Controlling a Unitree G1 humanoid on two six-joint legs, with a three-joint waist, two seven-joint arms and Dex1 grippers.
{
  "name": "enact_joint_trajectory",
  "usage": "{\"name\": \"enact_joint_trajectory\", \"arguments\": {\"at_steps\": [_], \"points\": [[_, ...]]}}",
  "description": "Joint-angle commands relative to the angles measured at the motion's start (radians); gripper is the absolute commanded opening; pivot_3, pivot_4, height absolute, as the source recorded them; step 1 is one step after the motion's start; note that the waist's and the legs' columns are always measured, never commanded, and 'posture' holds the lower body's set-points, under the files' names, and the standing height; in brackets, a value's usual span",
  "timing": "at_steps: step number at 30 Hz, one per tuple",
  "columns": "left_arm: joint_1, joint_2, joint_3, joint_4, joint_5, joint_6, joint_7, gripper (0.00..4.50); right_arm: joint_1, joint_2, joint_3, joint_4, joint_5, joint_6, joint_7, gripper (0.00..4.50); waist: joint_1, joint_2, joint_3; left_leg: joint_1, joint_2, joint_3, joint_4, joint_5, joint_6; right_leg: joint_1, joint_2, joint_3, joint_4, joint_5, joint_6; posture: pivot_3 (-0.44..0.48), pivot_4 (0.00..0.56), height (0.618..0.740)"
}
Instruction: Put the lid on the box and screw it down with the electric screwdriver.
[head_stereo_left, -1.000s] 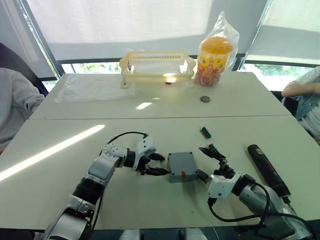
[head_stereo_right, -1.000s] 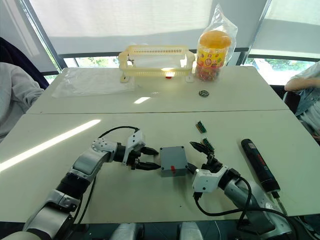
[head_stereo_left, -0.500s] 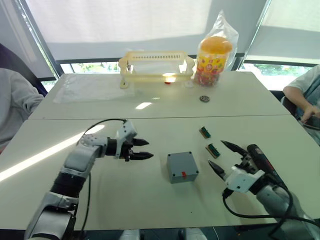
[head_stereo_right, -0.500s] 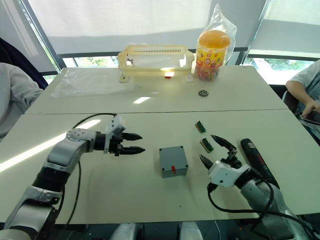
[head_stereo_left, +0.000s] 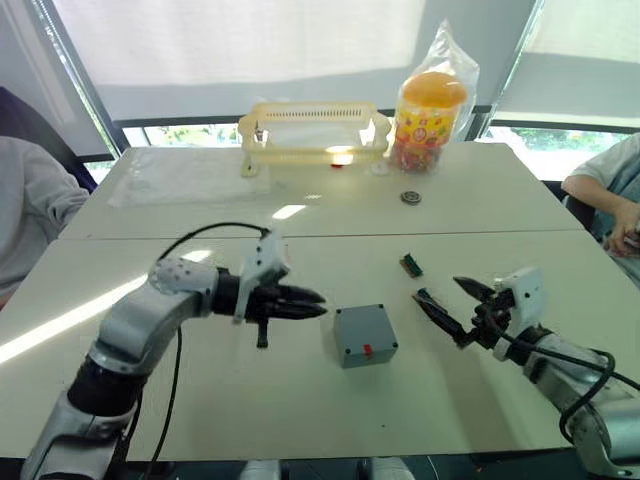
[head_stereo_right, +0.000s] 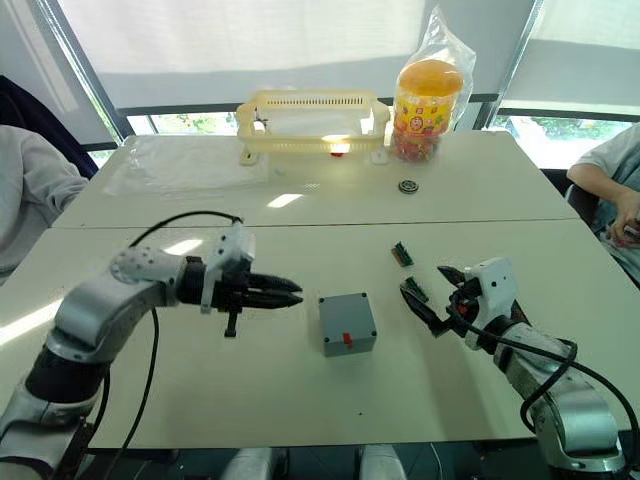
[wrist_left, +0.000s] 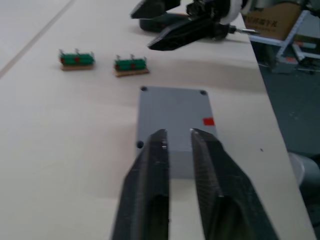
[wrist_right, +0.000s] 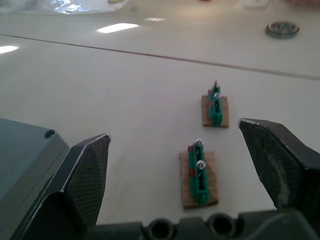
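Note:
The grey box (head_stereo_left: 368, 351), red mark on its near side, sits mid-table. The flat grey lid (head_stereo_left: 361, 322) lies on top of it, small holes showing at its corners (wrist_left: 172, 107). My left gripper (head_stereo_left: 322, 303) hovers just left of the box, shut, tips pointing at it (wrist_left: 178, 132). My right gripper (head_stereo_left: 438, 289) is open, right of the box, over a green connector piece (wrist_right: 198, 177). Behind it, the left wrist view shows the electric screwdriver's black body (wrist_left: 150, 23) and its thin metal bit.
A second connector piece (head_stereo_left: 411, 265) lies farther back. On the far table stand a yellow basket (head_stereo_left: 313, 130), a bagged snack jar (head_stereo_left: 432, 108), a small round disc (head_stereo_left: 410, 198) and a clear plastic sheet (head_stereo_left: 180, 170). People sit at both table ends.
Both grippers pulled back from the box's sides. The left one then closed and came back toward the box from the left. The right one, still open, rose and now points left over the connector.

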Motion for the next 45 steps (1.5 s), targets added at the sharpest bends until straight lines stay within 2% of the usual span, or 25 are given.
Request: {"name": "enact_joint_trajectory", "arguments": {"at_steps": [1,8,11,15,29,32,33,34,45], "points": [[0.002,0.022,-0.004,-0.088,-0.003,0.016,0.049,0.07,-0.013,0.000,-0.006,-0.017,-0.002,0.015,-0.021,4.50,-0.001,0.000,0.000,0.000,0.000,0.000,0.000,0.000,0.000,0.000,0.000,0.000,0.000,0.000,0.000,0.000,0.150,0.740],[0.045,0.018,-0.009,-0.126,-0.013,0.026,0.126,0.07,-0.025,0.015,0.027,0.066,-0.056,-0.036,-0.020,4.50,-0.004,0.000,0.000,0.001,0.000,0.001,-0.003,0.000,0.000,-0.001,0.000,0.000,-0.001,0.000,0.000,0.000,0.150,0.740],[0.057,0.018,-0.017,-0.136,-0.017,0.022,0.141,0.00,-0.040,0.023,0.045,0.092,-0.075,-0.059,-0.020,3.72,-0.005,0.000,0.000,0.001,0.000,0.001,-0.003,0.000,0.000,-0.001,0.001,0.000,-0.001,0.000,0.000,0.000,0.150,0.740],[0.056,0.014,-0.018,-0.135,-0.025,0.024,0.151,0.00,-0.069,0.037,0.057,0.133,-0.096,-0.083,-0.018,1.70,-0.004,0.000,0.000,0.001,0.000,0.001,-0.003,0.000,0.000,-0.001,0.001,0.000,-0.001,0.000,0.000,0.000,0.150,0.740],[0.061,0.019,-0.042,-0.130,-0.016,0.014,0.166,0.00,-0.126,0.050,0.084,0.226,-0.140,-0.131,-0.004,1.70,-0.004,0.000,0.000,0.001,-0.001,0.001,-0.004,0.000,0.000,-0.001,0.001,0.000,-0.001,0.000,0.000,0.000,0.150,0.740],[0.060,0.020,-0.046,-0.129,-0.016,0.011,0.167,0.00,-0.129,0.053,0.085,0.231,-0.147,-0.133,-0.003,0.91,-0.004,0.000,0.000,0.001,-0.001,0.001,-0.004,0.000,0.000,-0.002,0.001,0.000,-0.001,0.000,0.000,0.000,0.150,0.740],[0.059,0.021,-0.046,-0.127,-0.016,0.010,0.167,0.00,-0.129,0.053,0.087,0.232,-0.150,-0.133,-0.003,0.38,-0.004,0.000,0.000,0.001,0.000,0.001,-0.004,0.000,0.000,-0.002,0.001,0.000,-0.001,0.000,0.000,0.000,0.150,0.740],[0.057,0.021,-0.047,-0.126,-0.015,0.009,0.168,0.00,-0.129,0.053,0.089,0.233,-0.153,-0.133,-0.001,0.05,-0.004,0.000,0.000,0.001,-0.001,0.001,-0.004,0.000,0.000,-0.002,0.001,0.000,-0.001,0.000,0.000,0.000,0.150,0.740],[0.044,0.018,-0.049,-0.105,-0.009,-0.003,0.164,0.00,-0.136,0.065,0.076,0.213,-0.150,-0.140,-0.003,0.05,-0.004,0.000,0.000,0.001,-0.001,0.001,-0.004,0.000,0.000,-0.002,0.001,0.000,-0.001,0.000,0.000,0.000,0.150,0.740]]}}
